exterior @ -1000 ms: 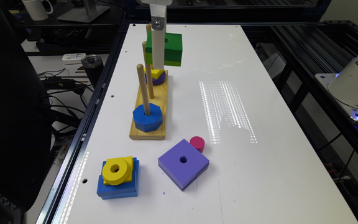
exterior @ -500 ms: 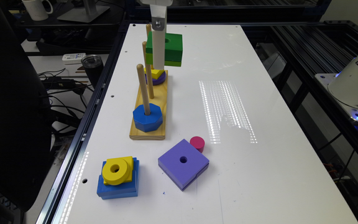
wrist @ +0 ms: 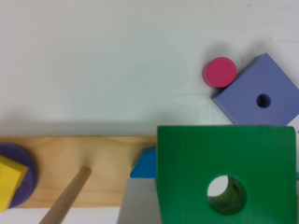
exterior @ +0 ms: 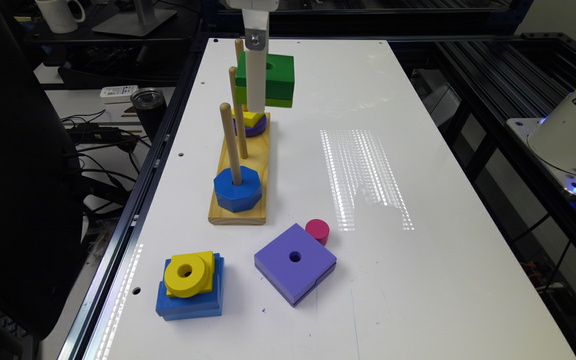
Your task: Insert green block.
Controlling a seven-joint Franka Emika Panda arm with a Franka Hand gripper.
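Observation:
The green block (exterior: 274, 75), dark green over lime green with a round centre hole, hangs in the air above the far end of the wooden peg board (exterior: 263, 165). My gripper (exterior: 264, 97) is shut on it, coming down from above. In the wrist view the green block (wrist: 261, 154) sits close to the camera, and one of my white fingers (wrist: 140, 205) presses its side. The board has three upright pegs. The near peg (exterior: 229, 140) carries a blue octagon (exterior: 237, 190), the middle peg (exterior: 238, 115) is bare, and a yellow piece on a purple disc (exterior: 254, 125) sits at the far one.
On the table in front of the board lie a purple square (exterior: 295, 262) with a pink cylinder (exterior: 317, 231) touching it. A yellow ring (exterior: 185, 274) rests on a blue block (exterior: 190, 300). The table edge and a black cup (exterior: 149, 107) are at the exterior view's left.

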